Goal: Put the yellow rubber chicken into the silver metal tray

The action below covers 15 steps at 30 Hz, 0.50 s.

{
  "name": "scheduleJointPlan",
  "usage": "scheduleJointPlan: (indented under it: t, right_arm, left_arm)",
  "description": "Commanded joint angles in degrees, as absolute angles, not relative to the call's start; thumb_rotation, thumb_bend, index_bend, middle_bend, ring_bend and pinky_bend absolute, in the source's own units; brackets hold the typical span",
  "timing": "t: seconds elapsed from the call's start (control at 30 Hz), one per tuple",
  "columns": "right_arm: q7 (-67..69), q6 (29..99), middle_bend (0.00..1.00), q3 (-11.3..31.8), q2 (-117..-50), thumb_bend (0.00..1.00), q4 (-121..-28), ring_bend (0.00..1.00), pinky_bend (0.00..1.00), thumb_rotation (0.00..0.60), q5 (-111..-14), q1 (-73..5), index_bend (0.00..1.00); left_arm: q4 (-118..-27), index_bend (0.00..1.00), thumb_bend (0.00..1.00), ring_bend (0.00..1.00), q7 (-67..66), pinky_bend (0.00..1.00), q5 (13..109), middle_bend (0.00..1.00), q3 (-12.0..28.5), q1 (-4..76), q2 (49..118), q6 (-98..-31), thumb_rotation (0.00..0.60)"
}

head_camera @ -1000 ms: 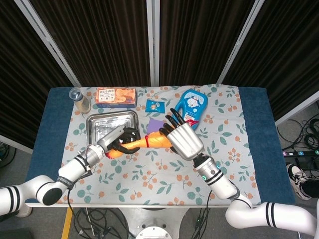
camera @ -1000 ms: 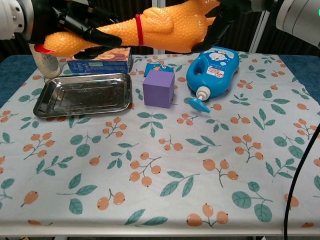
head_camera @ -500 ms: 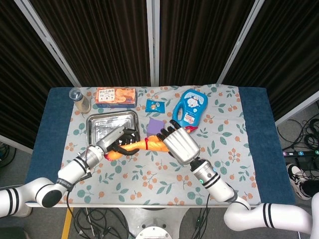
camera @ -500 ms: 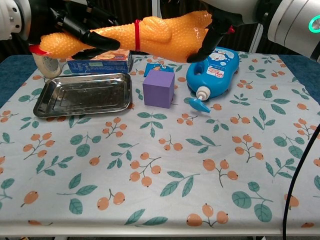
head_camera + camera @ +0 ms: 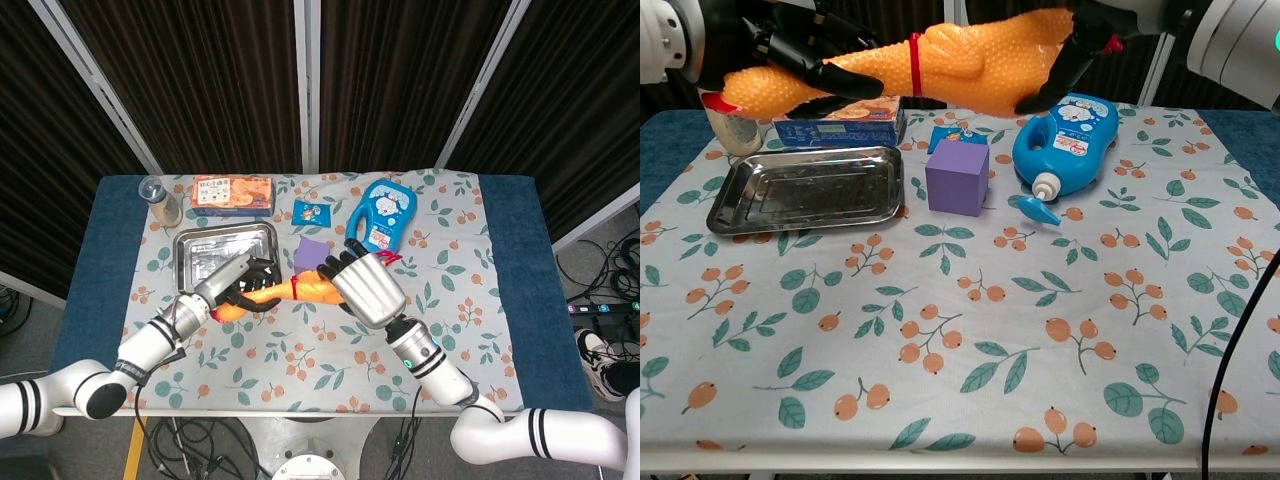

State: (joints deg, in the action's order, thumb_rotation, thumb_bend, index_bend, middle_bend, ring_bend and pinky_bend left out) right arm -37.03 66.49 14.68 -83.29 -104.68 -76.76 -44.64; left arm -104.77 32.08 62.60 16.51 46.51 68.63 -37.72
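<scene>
The yellow-orange rubber chicken (image 5: pixel 940 65) (image 5: pixel 290 290), with a red band round its neck, hangs in the air above the table, stretched between both hands. My left hand (image 5: pixel 800 60) (image 5: pixel 245 280) grips its neck and head end, above the silver metal tray (image 5: pixel 805 190) (image 5: pixel 225 252). My right hand (image 5: pixel 1080 45) (image 5: pixel 365 290) holds its fat body end, above the purple cube. The tray lies bare at the table's back left.
A purple cube (image 5: pixel 958 177) stands just right of the tray. A blue bottle (image 5: pixel 1065 140) lies at the back right, a snack box (image 5: pixel 840 125) and a small jar (image 5: pixel 728 128) behind the tray, and a small blue packet (image 5: pixel 310 210) behind the cube.
The chicken's body end and my right hand dipped half a second ago and have risen slightly again. My left hand has barely moved.
</scene>
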Motion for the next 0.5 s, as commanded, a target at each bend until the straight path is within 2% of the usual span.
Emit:
scheduleJointPlan:
  t: [0.03, 0.07, 0.13, 0.4, 0.5]
  right_arm:
    - [-36.15, 67.78, 0.46, 15.27, -83.40, 0.09, -104.37, 0.29, 0.22, 0.600, -77.15, -44.16, 0.34]
    - [-36.08, 67.91, 0.39, 15.32, -83.35, 0.04, -104.44, 0.24, 0.21, 0.600, -77.13, -44.13, 0.25]
    - [-35.75, 67.88, 0.31, 15.32, -83.13, 0.00, -104.70, 0.21, 0.20, 0.600, -76.96, -44.10, 0.15]
    - [-36.01, 67.75, 0.23, 14.80, -82.89, 0.00, -104.90, 0.20, 0.20, 0.600, -76.72, -44.18, 0.07]
    - [-36.08, 67.60, 0.27, 14.61, -82.98, 0.00, -104.84, 0.20, 0.19, 0.600, -76.61, -44.29, 0.07]
  left_arm:
    - [-104.80, 0.77, 0.71, 0.76, 32.01, 0.84, 62.49, 0.83, 16.55, 46.41, 68.72, -37.76, 0.600]
    - [-104.84, 0.77, 0.71, 0.76, 31.96, 0.84, 62.49, 0.83, 16.57, 46.38, 68.74, -37.76, 0.600]
    - [-104.91, 0.77, 0.71, 0.76, 31.81, 0.84, 62.52, 0.83, 16.56, 46.30, 68.73, -37.74, 0.600]
    - [-105.14, 0.77, 0.71, 0.76, 31.63, 0.84, 62.57, 0.83, 16.75, 46.00, 68.53, -37.62, 0.600]
    - [-105.05, 0.77, 0.71, 0.76, 31.70, 0.84, 62.60, 0.83, 16.85, 45.98, 68.53, -37.41, 0.600]
